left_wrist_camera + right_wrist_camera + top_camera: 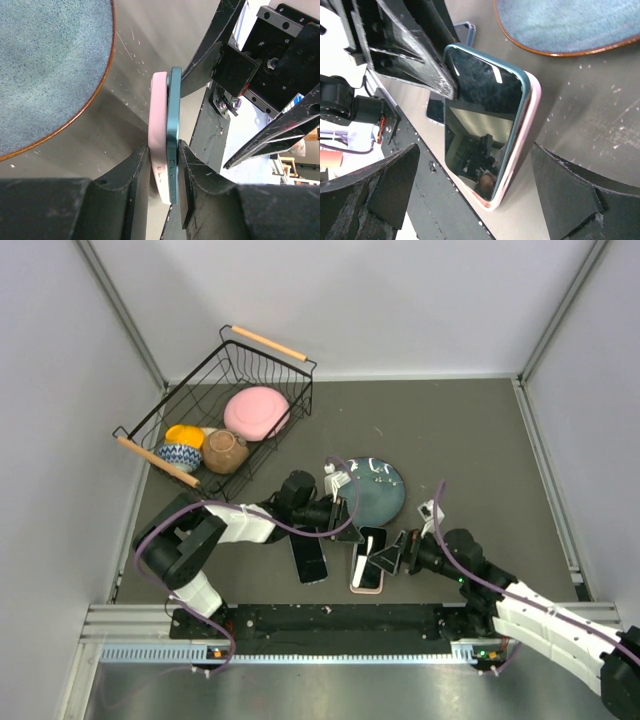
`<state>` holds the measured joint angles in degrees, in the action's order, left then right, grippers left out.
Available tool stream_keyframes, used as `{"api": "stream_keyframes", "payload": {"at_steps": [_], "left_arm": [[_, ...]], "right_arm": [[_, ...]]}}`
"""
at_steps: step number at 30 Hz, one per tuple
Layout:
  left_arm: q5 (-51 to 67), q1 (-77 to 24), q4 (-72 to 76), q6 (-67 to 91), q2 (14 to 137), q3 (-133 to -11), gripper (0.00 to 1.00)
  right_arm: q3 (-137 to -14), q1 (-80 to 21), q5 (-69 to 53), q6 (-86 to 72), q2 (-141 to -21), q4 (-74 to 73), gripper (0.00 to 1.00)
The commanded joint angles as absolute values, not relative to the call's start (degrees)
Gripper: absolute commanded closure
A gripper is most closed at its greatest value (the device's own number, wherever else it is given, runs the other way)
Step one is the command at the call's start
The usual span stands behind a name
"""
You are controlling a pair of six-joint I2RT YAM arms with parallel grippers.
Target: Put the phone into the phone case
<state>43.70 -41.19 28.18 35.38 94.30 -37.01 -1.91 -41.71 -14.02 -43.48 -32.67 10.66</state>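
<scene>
Phone [173,135] and pink phone case [159,120] pinched together just beside the rim of the blue plate [50,65].

Left gripper [164,148] is closed narrow on the pair. One finger [132,167] presses the back of the case and the other presses the teal phone's screen, so the two lie together between the pads. Seen from the right wrist, the dark screen covers most of the case, with the pink rim showing along one long side and round a corner. Whether the phone is fully seated I cannot tell. Right gripper [475,150] is spread wide, one of its fingers [570,185] to either side of the pair. Another dark phone [308,558] lies on the table a little farther from the plate.
</scene>
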Motion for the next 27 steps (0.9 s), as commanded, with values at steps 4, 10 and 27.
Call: {"api": "stream_keyframes", "payload": {"at_steps": [4,10,27], "left_arm": [[43.94,-40.52,35.32,35.5,93.43,-36.13,0.83],[44.56,-40.52,39.55,37.97,94.22,-34.37,0.83],[43.77,-40.34,40.07,38.49,92.72,-34.37,0.77]], "right_arm": [[4.92,-41.22,-16.0,-43.51,-34.98,23.02,0.12],[4.05,-41.22,-14.33,-42.63,-38.84,22.77,0.14],[2.46,-41.22,-18.63,-41.22,-56.07,37.51,0.34]]}}
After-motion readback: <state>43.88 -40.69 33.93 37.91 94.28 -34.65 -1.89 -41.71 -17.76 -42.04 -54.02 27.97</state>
